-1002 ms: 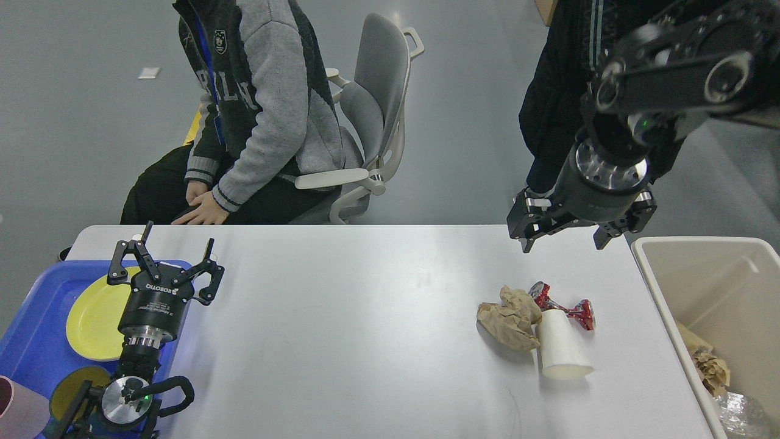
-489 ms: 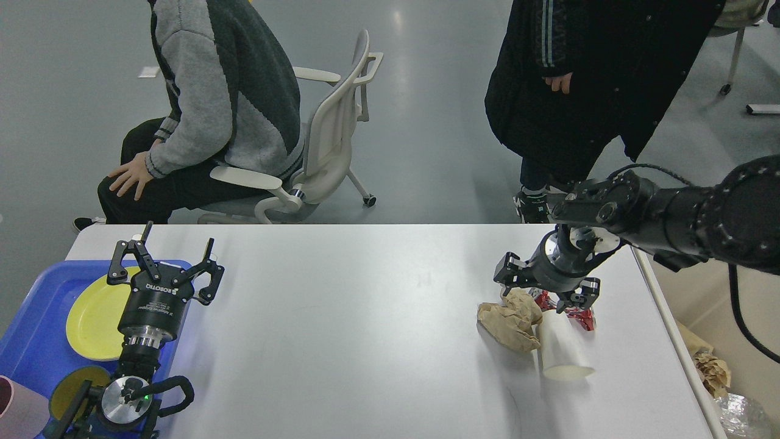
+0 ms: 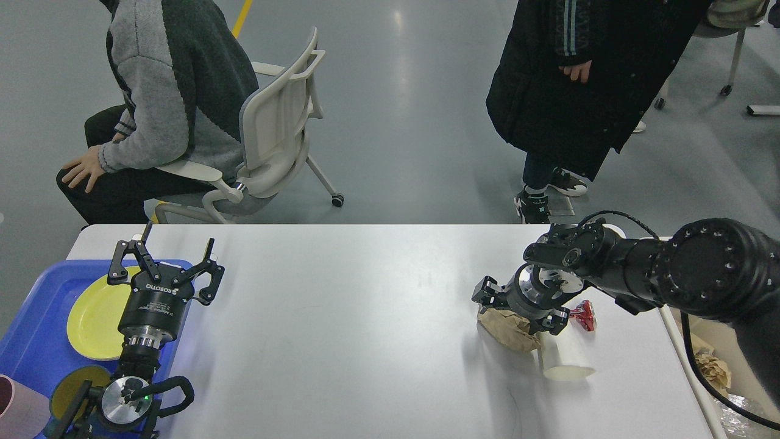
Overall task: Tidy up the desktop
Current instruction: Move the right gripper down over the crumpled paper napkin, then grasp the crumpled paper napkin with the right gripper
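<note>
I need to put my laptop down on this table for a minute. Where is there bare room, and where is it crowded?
The desktop is bare across its wide middle, between the left gripper by the blue tray and the right gripper. It is crowded on the right: crumpled brown paper, white paper cup and red wrapper.

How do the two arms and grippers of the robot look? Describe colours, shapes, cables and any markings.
Both arms are black with rounded joint housings. The left gripper has thin black linkage fingers on a black cylinder printed with white ROBOTIQ lettering, above a silver ring; a small green light glows lower on that arm. The right gripper is black with a silver wrist disc. A thin black cable loops along the right arm.
</note>
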You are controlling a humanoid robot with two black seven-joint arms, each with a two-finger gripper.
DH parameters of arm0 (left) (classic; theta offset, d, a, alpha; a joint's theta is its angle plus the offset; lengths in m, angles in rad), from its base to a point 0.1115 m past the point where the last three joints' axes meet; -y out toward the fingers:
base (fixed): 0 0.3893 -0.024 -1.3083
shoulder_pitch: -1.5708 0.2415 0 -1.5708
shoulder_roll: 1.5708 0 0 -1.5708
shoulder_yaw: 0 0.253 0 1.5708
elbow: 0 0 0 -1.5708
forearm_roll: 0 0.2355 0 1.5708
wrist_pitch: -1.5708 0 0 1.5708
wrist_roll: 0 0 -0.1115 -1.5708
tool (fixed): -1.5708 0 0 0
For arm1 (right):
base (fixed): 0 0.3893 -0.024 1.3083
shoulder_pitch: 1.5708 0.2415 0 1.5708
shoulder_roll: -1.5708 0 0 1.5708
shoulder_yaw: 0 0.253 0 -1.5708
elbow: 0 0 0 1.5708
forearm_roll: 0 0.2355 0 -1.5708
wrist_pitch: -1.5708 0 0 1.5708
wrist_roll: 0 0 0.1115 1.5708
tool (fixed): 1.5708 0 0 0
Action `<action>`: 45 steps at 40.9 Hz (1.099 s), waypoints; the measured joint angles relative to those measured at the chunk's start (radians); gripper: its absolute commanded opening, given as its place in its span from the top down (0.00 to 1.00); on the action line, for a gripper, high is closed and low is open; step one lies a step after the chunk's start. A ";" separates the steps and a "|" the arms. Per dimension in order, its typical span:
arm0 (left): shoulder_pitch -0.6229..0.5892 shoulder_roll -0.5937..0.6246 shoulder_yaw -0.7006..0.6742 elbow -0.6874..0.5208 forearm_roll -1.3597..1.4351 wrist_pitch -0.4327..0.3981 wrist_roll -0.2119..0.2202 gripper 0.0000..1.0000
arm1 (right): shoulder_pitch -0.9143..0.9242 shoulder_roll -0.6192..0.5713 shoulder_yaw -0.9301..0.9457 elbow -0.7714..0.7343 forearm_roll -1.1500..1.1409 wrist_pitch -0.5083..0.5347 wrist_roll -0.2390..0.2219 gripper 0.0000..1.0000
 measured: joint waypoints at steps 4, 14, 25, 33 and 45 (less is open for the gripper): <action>0.000 0.000 0.000 0.000 0.000 0.000 0.000 0.04 | -0.010 0.004 0.001 0.000 0.000 -0.030 0.001 0.07; 0.000 0.000 0.000 0.000 0.000 0.000 0.000 0.04 | -0.024 0.017 0.002 0.005 0.002 -0.092 0.002 0.32; 0.000 0.000 0.000 0.000 0.000 0.000 0.000 0.04 | -0.025 0.021 0.003 0.026 0.006 -0.097 0.004 1.00; 0.000 0.000 0.000 0.000 0.000 0.000 0.000 0.04 | -0.011 0.022 0.009 0.068 0.008 -0.121 0.005 1.00; -0.001 0.000 0.000 0.000 0.000 0.000 0.000 0.04 | 0.072 0.003 0.016 0.202 0.041 -0.145 0.005 1.00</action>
